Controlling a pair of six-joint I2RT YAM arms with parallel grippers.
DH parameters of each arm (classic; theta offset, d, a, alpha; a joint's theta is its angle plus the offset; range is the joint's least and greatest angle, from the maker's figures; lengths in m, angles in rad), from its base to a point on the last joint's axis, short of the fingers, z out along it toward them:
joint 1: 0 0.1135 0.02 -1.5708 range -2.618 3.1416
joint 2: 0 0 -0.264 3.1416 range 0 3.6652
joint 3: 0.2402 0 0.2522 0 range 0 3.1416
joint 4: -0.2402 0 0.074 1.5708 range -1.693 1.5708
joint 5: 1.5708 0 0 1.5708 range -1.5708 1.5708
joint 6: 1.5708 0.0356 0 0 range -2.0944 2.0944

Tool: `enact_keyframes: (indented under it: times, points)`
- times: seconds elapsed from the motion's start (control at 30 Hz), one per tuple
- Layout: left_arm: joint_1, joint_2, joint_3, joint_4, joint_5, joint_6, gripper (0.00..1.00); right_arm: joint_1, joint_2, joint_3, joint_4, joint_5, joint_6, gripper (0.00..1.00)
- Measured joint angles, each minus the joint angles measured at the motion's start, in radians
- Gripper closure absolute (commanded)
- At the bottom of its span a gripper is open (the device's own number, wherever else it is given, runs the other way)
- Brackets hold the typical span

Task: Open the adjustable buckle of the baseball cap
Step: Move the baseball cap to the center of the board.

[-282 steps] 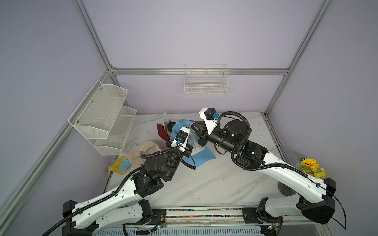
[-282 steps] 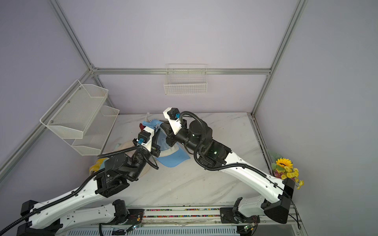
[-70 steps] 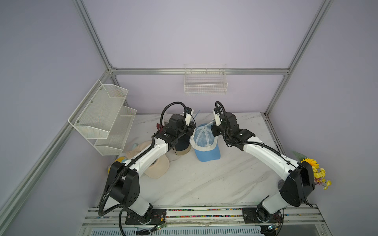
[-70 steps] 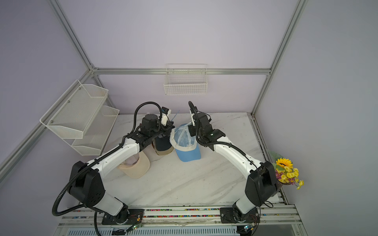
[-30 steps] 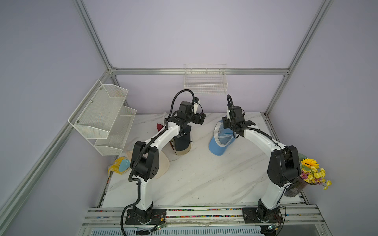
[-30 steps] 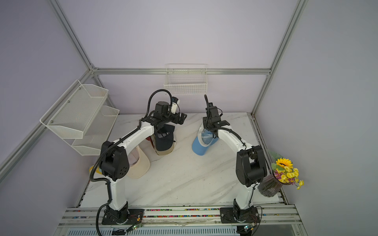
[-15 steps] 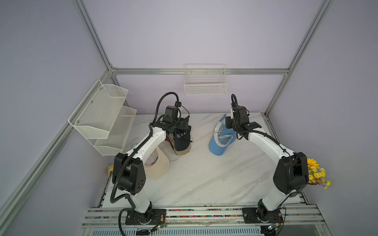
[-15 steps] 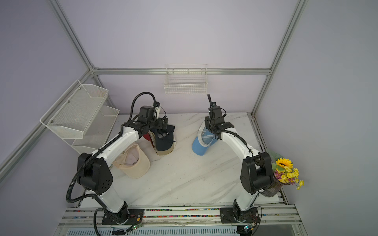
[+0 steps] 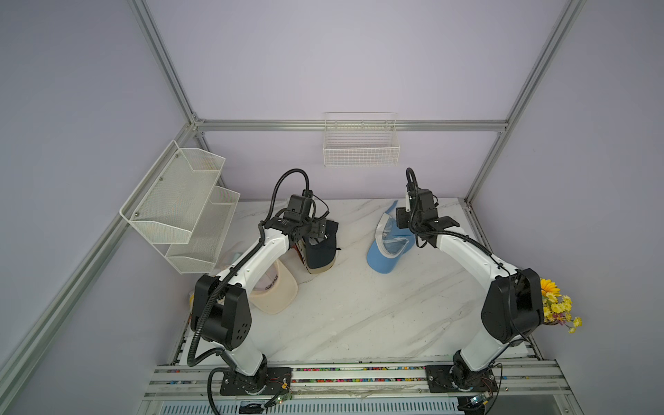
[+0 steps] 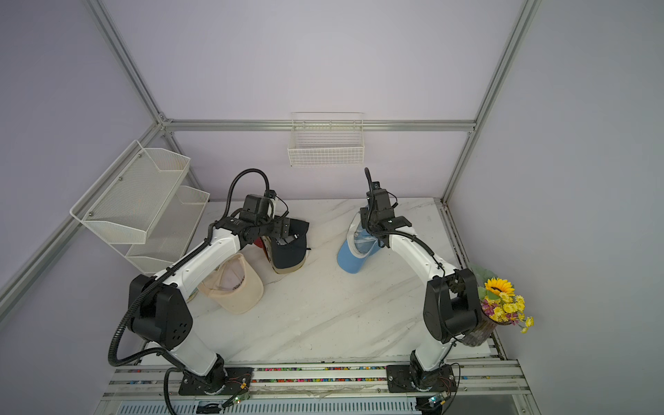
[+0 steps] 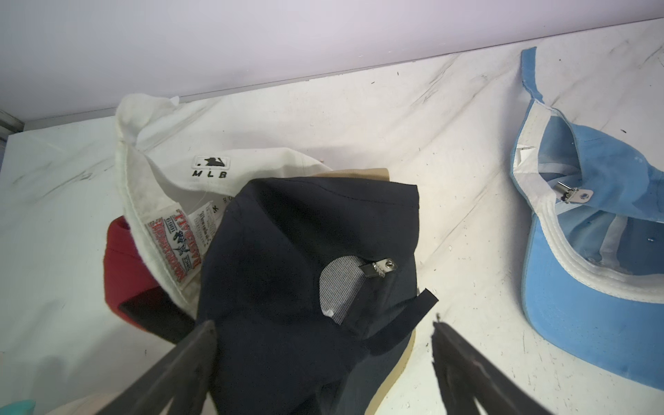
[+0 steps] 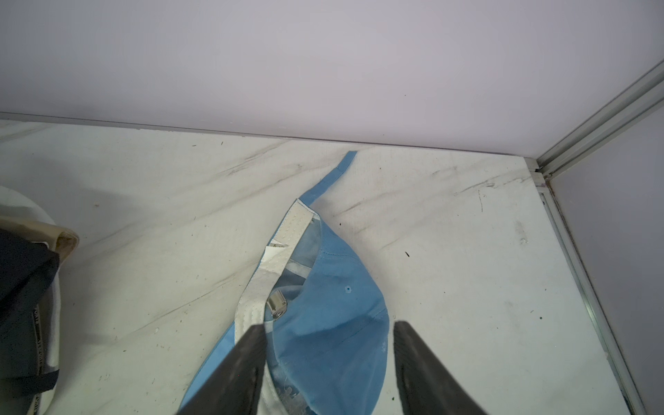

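Observation:
A navy baseball cap [image 9: 319, 253] [image 10: 287, 253] [image 11: 298, 251] lies crown-up at the back left, on top of other caps. Its metal buckle [image 11: 379, 267] sits at the rear opening with the strap end sticking out. My left gripper [image 9: 319, 230] [image 11: 322, 325] hovers open just over this cap, fingers on either side of its crown. A light blue baseball cap [image 9: 386, 255] [image 10: 354, 257] [image 12: 334, 323] lies to the right. Its silver buckle [image 12: 277, 304] [image 11: 575, 194] shows and its strap [image 12: 336, 172] trails loose towards the back wall. My right gripper [image 9: 402, 219] [image 12: 330, 327] stands open above it.
A white MLB cap [image 11: 215, 169] and a red cap [image 11: 122, 266] lie under the navy one. A beige cap [image 9: 275, 294] sits beside my left arm. A white mesh shelf [image 9: 179, 212] hangs left, a wire basket [image 9: 361, 147] on the back wall, flowers [image 9: 553, 305] right.
My left gripper has swung back from the middle and come down over the navy cap, its jaws opening wide. The right gripper and blue cap have moved to the right.

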Motion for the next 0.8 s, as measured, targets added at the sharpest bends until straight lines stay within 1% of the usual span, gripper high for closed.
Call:
enact_keyframes:
  times: [0.17,0.3,0.43,0.53,0.57,0.63,0.7,0.8]
  points:
    - [0.000,-0.036,-0.015,-0.013,-0.004,-0.010,0.12,0.000,-0.023,-0.005,0.001,-0.011,0.006,0.40]
    - [0.000,0.002,-0.014,-0.011,0.040,-0.032,0.19,0.000,-0.040,-0.007,0.002,-0.016,0.011,0.40]
    - [0.000,0.106,-0.002,-0.008,0.104,-0.050,0.31,0.000,-0.064,-0.014,0.003,-0.015,0.012,0.40]
    - [0.003,0.169,0.023,-0.007,0.138,-0.066,0.45,0.000,-0.084,-0.021,0.004,-0.014,0.012,0.40]
    - [0.003,0.180,0.031,-0.006,0.148,-0.069,0.51,0.000,-0.090,-0.024,0.005,-0.013,0.011,0.40]
    - [0.000,0.190,0.044,-0.005,0.167,-0.077,0.59,0.000,-0.098,-0.030,0.007,-0.014,0.012,0.40]
    - [-0.006,0.193,0.055,-0.001,0.182,-0.084,0.63,0.000,-0.100,-0.033,0.010,-0.014,0.013,0.40]
    - [-0.023,0.212,0.082,0.015,0.211,-0.091,0.65,0.000,-0.100,-0.037,0.012,-0.013,0.014,0.41]
